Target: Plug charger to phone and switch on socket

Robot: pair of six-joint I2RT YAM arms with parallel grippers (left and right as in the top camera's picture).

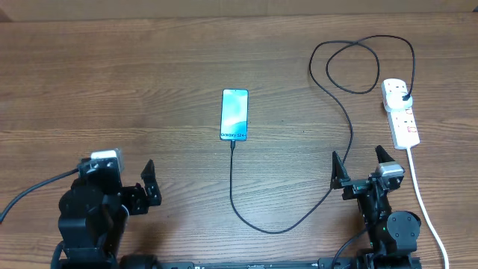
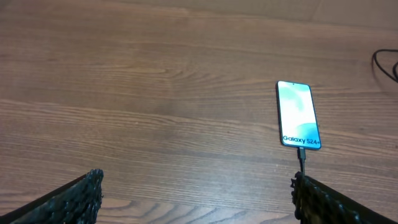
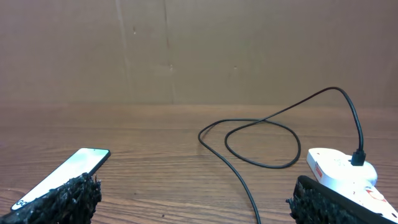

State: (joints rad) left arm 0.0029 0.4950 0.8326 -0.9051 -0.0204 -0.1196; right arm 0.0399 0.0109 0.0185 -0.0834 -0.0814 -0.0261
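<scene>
Robot lab bench, wooden table [image 1: 112, 90], plain brown backdrop [image 3: 249, 50]

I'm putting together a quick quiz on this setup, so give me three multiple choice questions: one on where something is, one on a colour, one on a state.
1. Where does the socket lie from the phone?
A. To the robot's right
B. To the robot's left
C. Under it
2. What colour is the charger cable?
A. White
B. Black
C. Red
3. How do the left gripper and right gripper stand?
A. Both open, empty
B. Both shut
C. One holding the phone

Answers: 1 A, it lies far right in the overhead view. 2 B, a thin black line runs between phone and socket. 3 A, their fingers stand wide apart with nothing between.
</scene>
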